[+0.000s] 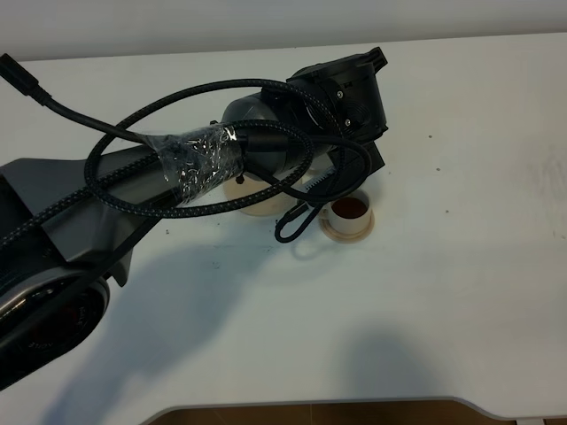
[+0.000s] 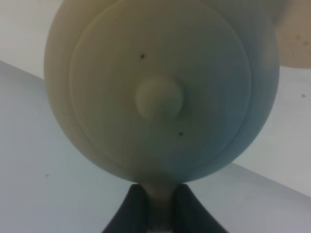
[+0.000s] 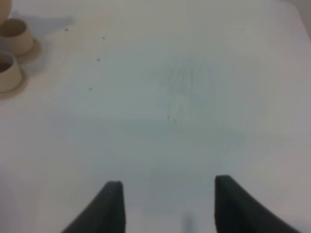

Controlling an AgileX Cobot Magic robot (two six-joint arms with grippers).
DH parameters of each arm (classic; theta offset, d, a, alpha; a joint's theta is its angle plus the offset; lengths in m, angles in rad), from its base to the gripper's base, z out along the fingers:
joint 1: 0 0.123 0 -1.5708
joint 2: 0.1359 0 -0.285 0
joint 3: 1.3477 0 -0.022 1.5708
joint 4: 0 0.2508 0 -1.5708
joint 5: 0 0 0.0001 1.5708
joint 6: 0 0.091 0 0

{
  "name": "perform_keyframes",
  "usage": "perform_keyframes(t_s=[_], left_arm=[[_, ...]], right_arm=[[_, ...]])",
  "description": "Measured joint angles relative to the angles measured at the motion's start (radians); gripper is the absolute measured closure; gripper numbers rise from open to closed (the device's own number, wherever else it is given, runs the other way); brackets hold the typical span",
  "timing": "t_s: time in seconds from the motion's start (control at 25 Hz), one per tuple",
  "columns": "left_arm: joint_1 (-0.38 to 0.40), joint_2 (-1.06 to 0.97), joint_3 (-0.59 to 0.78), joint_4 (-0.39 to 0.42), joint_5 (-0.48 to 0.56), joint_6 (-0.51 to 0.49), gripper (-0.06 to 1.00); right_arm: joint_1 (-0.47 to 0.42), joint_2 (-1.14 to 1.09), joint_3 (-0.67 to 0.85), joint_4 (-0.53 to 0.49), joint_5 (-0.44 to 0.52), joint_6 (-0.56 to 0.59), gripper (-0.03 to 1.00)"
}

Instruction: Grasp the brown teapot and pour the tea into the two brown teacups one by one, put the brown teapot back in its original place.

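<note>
left gripper [image 2: 156,208]: pinched tight on handle [image 2: 158,187] of brown teapot [image 2: 160,92]
teapot axis: handle at jaws, body straight out ahead, spout not visible
teapot location: mid table, hidden under left wrist in high view
nearest target: teacup hidden under left wrist in high view
right gripper [image 3: 168,183]: spread, empty, over table [image 3: 194,97], well apart from both teacups [image 3: 13,33]
nearer arm: left

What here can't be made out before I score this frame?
- Brown teapot: spout and tea level unseen; left wrist view shows only its blurred lid, the left arm covers it in the high view.
- Teacups: small, blurred, edge-cut in the right wrist view; the high view shows only the filled teacup.
- Right gripper: outside the high view.
</note>
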Motion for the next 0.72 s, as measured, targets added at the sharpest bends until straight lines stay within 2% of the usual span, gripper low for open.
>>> perform_keyframes(t_s=[0.72], left_arm=[[0.0, 0.0, 0.0, 0.025, -0.018, 0.008, 0.83]], right_arm=[[0.0, 0.0, 0.0, 0.0, 0.0, 0.0, 0.53]])
